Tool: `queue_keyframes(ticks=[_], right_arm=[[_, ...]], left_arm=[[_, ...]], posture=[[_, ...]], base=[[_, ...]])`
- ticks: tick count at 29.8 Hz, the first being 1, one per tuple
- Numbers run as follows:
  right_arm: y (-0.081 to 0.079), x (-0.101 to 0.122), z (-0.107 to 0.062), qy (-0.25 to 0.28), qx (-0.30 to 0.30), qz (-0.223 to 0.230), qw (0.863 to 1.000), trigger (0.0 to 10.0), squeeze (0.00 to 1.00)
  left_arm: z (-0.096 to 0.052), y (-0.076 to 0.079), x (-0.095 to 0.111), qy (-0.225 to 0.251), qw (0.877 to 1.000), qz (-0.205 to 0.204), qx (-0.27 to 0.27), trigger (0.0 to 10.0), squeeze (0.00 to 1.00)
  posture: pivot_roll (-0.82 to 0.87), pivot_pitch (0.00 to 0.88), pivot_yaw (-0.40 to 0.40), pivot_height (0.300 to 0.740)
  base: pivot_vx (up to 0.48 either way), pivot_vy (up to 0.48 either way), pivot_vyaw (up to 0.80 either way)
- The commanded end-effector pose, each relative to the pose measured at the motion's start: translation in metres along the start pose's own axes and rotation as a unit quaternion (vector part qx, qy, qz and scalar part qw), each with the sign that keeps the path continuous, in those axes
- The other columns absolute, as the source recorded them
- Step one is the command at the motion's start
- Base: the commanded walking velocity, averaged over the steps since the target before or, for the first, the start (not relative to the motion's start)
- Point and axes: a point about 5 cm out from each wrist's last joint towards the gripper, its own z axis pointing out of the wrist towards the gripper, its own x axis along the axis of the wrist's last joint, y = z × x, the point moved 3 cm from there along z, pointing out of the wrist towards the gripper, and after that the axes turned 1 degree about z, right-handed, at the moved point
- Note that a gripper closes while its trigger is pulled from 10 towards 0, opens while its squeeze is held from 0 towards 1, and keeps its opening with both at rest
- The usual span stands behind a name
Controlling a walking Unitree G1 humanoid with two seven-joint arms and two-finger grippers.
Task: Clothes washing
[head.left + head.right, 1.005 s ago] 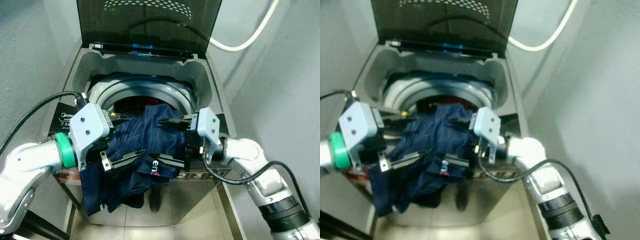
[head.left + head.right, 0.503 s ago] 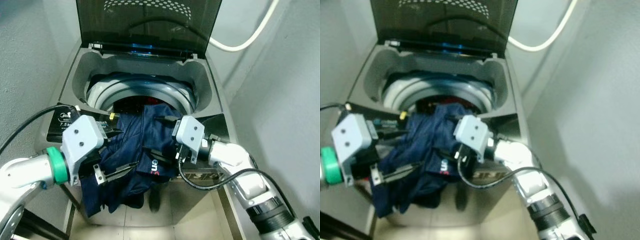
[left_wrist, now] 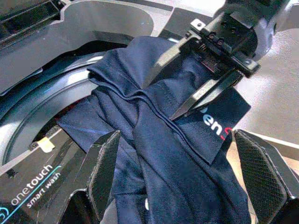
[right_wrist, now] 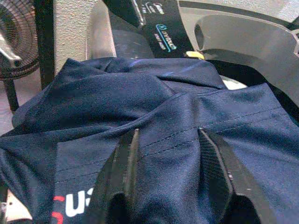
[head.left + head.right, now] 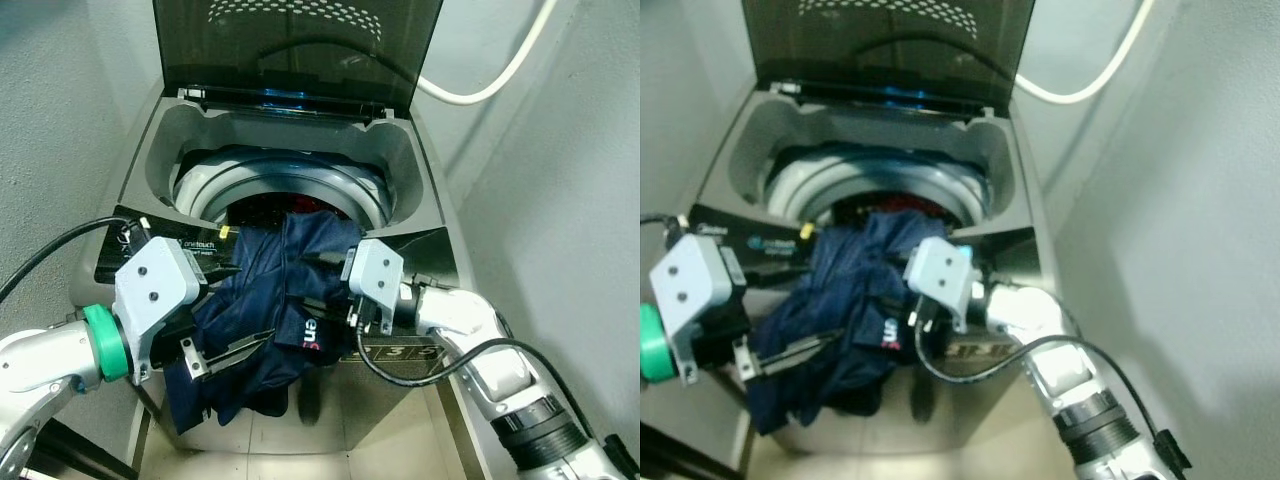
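My right gripper [image 4: 168, 154] has its fingers narrowly parted, tips pressing on the navy garment [image 5: 290, 290]. My left gripper [image 3: 187, 172] is spread wide, one finger on each side of the same cloth. The garment is draped over the front rim of the washing machine [image 5: 160, 150], part in the drum [image 5: 210, 185] and part hanging down the front. The dark lid [image 5: 300, 45] stands open. Grey walls [image 5: 560, 200] close in on both sides, a white hose [image 5: 490, 85] runs along the right one, and there's a tiled floor [image 5: 300, 435] below.
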Motion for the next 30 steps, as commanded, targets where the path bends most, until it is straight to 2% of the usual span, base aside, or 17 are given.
queue_keyframes(ticks=[1,7,10,11,14,16,20,23,26,27,28,29,30], right_arm=[[-0.013,-0.013,-0.001,-0.024,0.026,0.017,0.999,0.0,0.00],[-0.013,-0.011,-0.001,-0.015,0.020,0.025,0.999,0.0,0.00],[-0.006,-0.005,0.002,0.008,-0.007,0.043,0.999,0.0,0.00],[0.001,0.001,0.005,0.027,-0.029,0.054,0.998,0.0,0.00],[0.005,0.005,0.007,0.040,-0.042,0.061,0.997,0.0,0.00],[0.019,0.014,0.013,0.066,-0.077,0.074,0.992,0.0,0.00],[0.044,0.030,0.020,0.104,-0.144,0.085,0.981,0.0,0.00],[0.050,0.032,0.022,0.109,-0.159,0.087,0.977,0.0,0.00],[0.083,0.043,0.022,0.128,-0.248,0.097,0.955,0.0,0.00],[0.083,0.043,0.022,0.128,-0.248,0.097,0.955,0.0,0.00],[0.097,0.047,0.024,0.124,-0.281,0.087,0.948,2.1,0.00],[0.110,0.047,0.026,0.110,-0.315,0.081,0.939,10.0,0.00],[0.110,0.047,0.026,0.110,-0.315,0.081,0.939,10.0,0.00]], left_arm=[[0.001,0.006,0.001,0.001,1.000,-0.003,-0.008,10.0,0.00],[0.002,0.007,0.001,0.001,1.000,-0.006,-0.005,10.0,0.00],[0.003,0.007,0.001,0.002,1.000,-0.006,-0.003,10.0,0.00],[0.004,0.007,0.000,0.003,1.000,-0.009,-0.002,10.0,0.00],[0.005,0.006,0.000,0.004,1.000,-0.011,-0.002,10.0,0.00],[0.008,0.007,-0.001,0.006,1.000,-0.021,-0.006,10.0,0.00],[0.011,0.014,-0.002,-0.004,0.999,-0.010,-0.032,10.0,0.00],[0.011,0.014,-0.002,-0.004,0.999,-0.009,-0.032,10.0,0.00],[0.015,0.002,0.004,0.011,1.000,0.002,-0.002,10.0,0.00],[0.015,0.002,0.004,0.011,1.000,0.002,-0.002,10.0,0.00],[0.018,-0.003,0.008,0.021,1.000,0.007,0.013,10.0,0.00],[0.022,-0.009,0.012,0.031,0.999,0.009,0.030,10.0,0.00],[0.022,-0.009,0.012,0.031,0.999,0.009,0.030,10.0,0.00]], posture=[[0.15,0.139,-0.059,0.740],[0.14,0.139,-0.059,0.740],[0.14,0.139,-0.059,0.740],[0.15,0.140,-0.060,0.740],[0.15,0.140,-0.060,0.740],[0.14,0.143,-0.059,0.740],[0.14,0.149,-0.059,0.740],[0.14,0.149,-0.059,0.740],[0.14,0.154,-0.063,0.740],[0.14,0.154,-0.063,0.740],[0.14,0.155,-0.064,0.740],[0.14,0.159,-0.066,0.740],[0.14,0.159,-0.066,0.740]], base=[[0.000,0.000,0.00],[0.000,0.000,0.00],[0.000,0.000,0.00],[0.000,0.000,0.00],[0.000,0.000,0.00],[0.000,0.000,0.00],[0.000,0.000,0.00],[0.000,0.000,0.00],[0.000,0.000,0.00],[0.000,0.000,0.00],[0.000,0.000,0.00],[0.000,0.000,0.00],[0.000,0.000,0.00]])
